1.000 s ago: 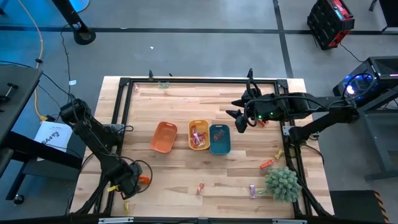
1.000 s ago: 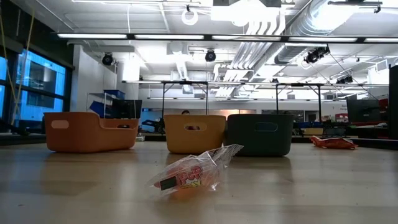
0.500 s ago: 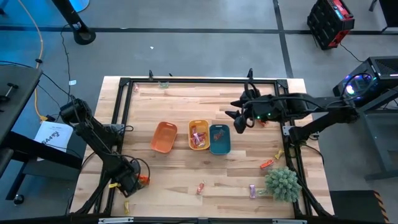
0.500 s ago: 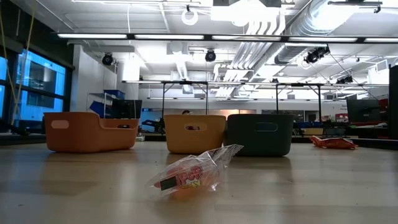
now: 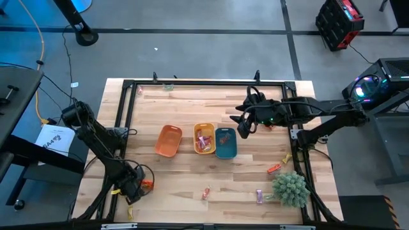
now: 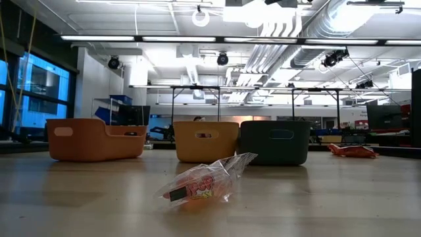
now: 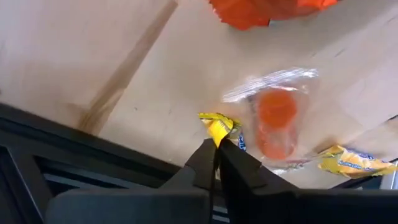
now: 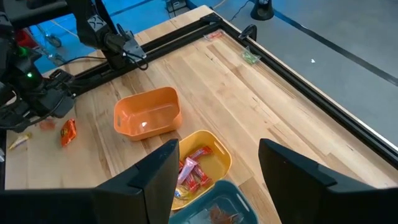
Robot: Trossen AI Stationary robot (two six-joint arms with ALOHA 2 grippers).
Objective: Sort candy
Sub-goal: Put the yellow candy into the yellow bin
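Note:
My left gripper (image 7: pixel 216 148) is at the table's near left corner (image 5: pixel 132 186), shut on a yellow candy (image 7: pixel 219 126). Beside it lie a clear-wrapped orange candy (image 7: pixel 275 116), an orange wrapper (image 7: pixel 267 9) and another yellow candy (image 7: pixel 353 162). My right gripper (image 8: pixel 217 180) hangs open behind the teal tray (image 5: pixel 225 142), holding nothing. Red candy (image 8: pixel 189 168) lies in the yellow tray (image 5: pixel 204 148); the orange tray (image 5: pixel 169 140) stands to its left. Loose candy lies near the front edge (image 5: pixel 206 192), (image 5: pixel 259 195) and at the right (image 5: pixel 274 168). My left gripper pinches the yellow candy by one end of its wrapper (image 7: pixel 217 135) between its two fingertips. The rest of the wrapper sticks out beyond the tips. Whether it is off the wood, I cannot tell.
A spiky green plant ball (image 5: pixel 291 188) sits at the near right corner. A black frame rail (image 7: pixel 93 155) runs close behind my left gripper. In the low view a clear-wrapped candy (image 6: pixel 204 184) lies in front of the three trays.
My right gripper has barely moved.

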